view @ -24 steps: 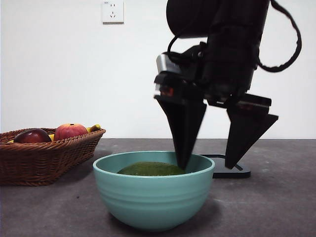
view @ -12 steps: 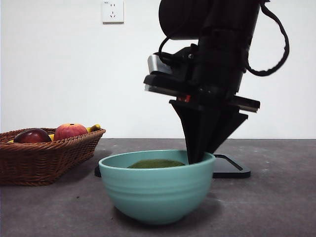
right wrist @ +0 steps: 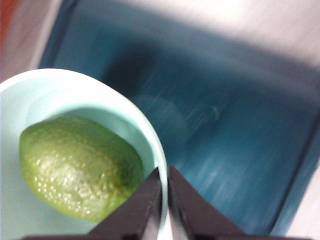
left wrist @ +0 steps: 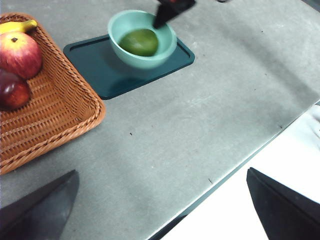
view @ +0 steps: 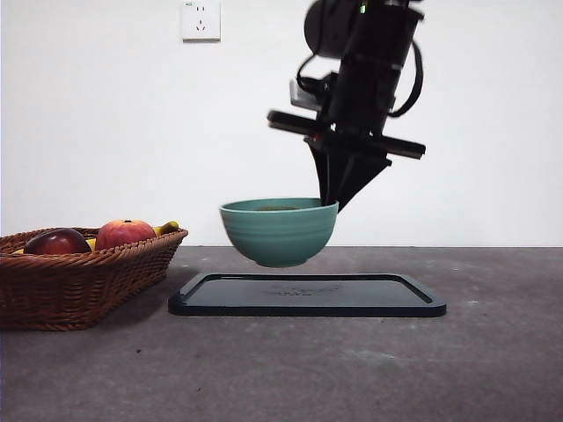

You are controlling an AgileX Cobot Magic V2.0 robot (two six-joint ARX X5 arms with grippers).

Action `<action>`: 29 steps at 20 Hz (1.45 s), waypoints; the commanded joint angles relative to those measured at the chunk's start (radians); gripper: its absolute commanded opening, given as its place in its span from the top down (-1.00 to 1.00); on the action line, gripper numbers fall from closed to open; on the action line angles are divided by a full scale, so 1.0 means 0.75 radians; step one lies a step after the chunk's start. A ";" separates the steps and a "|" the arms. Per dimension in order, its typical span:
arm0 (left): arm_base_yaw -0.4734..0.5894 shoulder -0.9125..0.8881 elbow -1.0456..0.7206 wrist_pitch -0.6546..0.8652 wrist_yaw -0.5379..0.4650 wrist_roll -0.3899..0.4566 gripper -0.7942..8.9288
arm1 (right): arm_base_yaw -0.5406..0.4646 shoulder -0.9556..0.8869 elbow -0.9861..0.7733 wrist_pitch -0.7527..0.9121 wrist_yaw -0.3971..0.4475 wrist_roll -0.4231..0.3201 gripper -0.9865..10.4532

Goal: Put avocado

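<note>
The avocado (right wrist: 80,167), dull olive-green with rough skin, lies inside a teal bowl (view: 278,233). My right gripper (view: 334,202) is shut on the bowl's rim (right wrist: 150,140) and holds the bowl in the air, a little above a dark tray (view: 308,294). In the left wrist view the avocado (left wrist: 140,42) shows in the bowl (left wrist: 165,47) over the tray (left wrist: 100,70), with the right gripper (left wrist: 167,12) at the rim. My left gripper (left wrist: 161,171) hangs open and away from them, high over the table's near edge, holding nothing.
A wicker basket (view: 79,272) stands at the left with a red-orange apple (view: 126,233), a shiny dark red fruit (view: 57,242) and a banana (left wrist: 17,26). The table edge (left wrist: 235,165) runs close under the left gripper. A wall socket (view: 201,19) is behind.
The right gripper shut on the bowl's rim, lifted the bowl with the avocado off the near table and carried it back over the tray.
</note>
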 commanded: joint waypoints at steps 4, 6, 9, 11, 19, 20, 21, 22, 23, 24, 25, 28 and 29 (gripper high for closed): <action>-0.013 0.002 0.013 0.025 0.002 0.012 -0.31 | -0.084 0.216 0.123 0.014 -0.030 -0.011 0.82; -0.013 0.002 0.012 0.025 0.002 0.012 -0.31 | -0.089 0.241 0.123 0.022 -0.030 -0.012 0.82; -0.013 0.002 0.012 0.025 0.002 0.012 -0.31 | -0.089 0.241 0.123 0.008 -0.030 -0.008 0.72; -0.013 0.002 0.013 0.024 0.002 0.013 -0.31 | -0.089 0.238 0.127 -0.001 -0.022 -0.010 0.48; -0.013 0.002 0.013 0.025 0.002 0.020 -0.31 | -0.089 -0.099 0.252 -0.325 0.187 -0.140 -0.09; -0.013 0.002 0.013 0.025 0.002 0.022 -0.31 | -0.082 -0.153 0.243 -0.363 0.204 -0.141 -0.09; -0.013 0.002 0.012 0.025 0.002 0.022 -0.31 | -0.069 -0.214 0.229 -0.403 0.218 -0.141 -0.14; -0.013 0.002 0.013 0.025 0.002 0.022 -0.31 | -0.059 -0.267 0.210 -0.431 0.224 -0.141 -0.18; -0.013 0.002 0.013 0.025 0.002 0.022 -0.31 | -0.047 -0.329 0.180 -0.450 0.237 -0.141 -0.21; -0.013 0.002 0.013 0.026 0.002 0.023 -0.31 | -0.032 -0.398 0.131 -0.453 0.264 -0.141 -0.22; -0.013 0.002 0.013 0.026 0.002 0.027 -0.31 | -0.015 -0.480 0.071 -0.454 0.284 -0.141 -0.22; -0.013 0.002 0.012 0.035 0.002 0.032 -0.31 | 0.053 -0.746 -0.142 -0.451 0.281 -0.141 -0.22; -0.013 0.002 0.013 0.035 0.002 0.032 -0.31 | 0.088 -0.838 -0.220 -0.451 0.281 -0.140 -0.22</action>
